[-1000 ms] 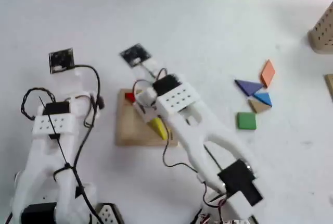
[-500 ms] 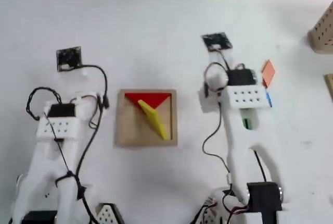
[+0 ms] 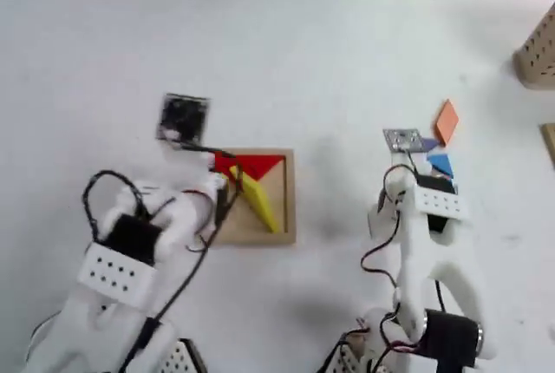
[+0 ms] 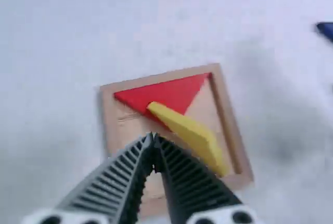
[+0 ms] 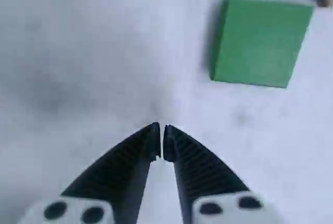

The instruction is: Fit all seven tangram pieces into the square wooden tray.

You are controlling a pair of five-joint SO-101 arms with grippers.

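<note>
The square wooden tray [image 3: 245, 236] holds a red triangle [image 3: 253, 165] along its far side. A yellow triangle [image 3: 261, 200] lies slantwise across the middle, one end on the red piece's edge. My left gripper [image 4: 153, 138] is shut and empty, over the tray's [image 4: 227, 110] near-left part, close to the yellow triangle [image 4: 190, 135] and red triangle [image 4: 167, 91]. My right gripper [image 5: 158, 131] is shut and empty above bare table, a short way from the green square [image 5: 260, 41]. The right arm [image 3: 429, 208] covers that square from above.
Loose pieces lie right of the tray: an orange parallelogram [image 3: 447, 121], a blue triangle [image 3: 441, 165] and a purple piece [image 3: 427, 144] partly under the right arm's camera board. A beige container dotted with holes stands at the far right edge.
The right arm swung from the tray to the loose pieces on the right, leaving the yellow triangle in the tray. The left arm came in toward the tray's left side.
</note>
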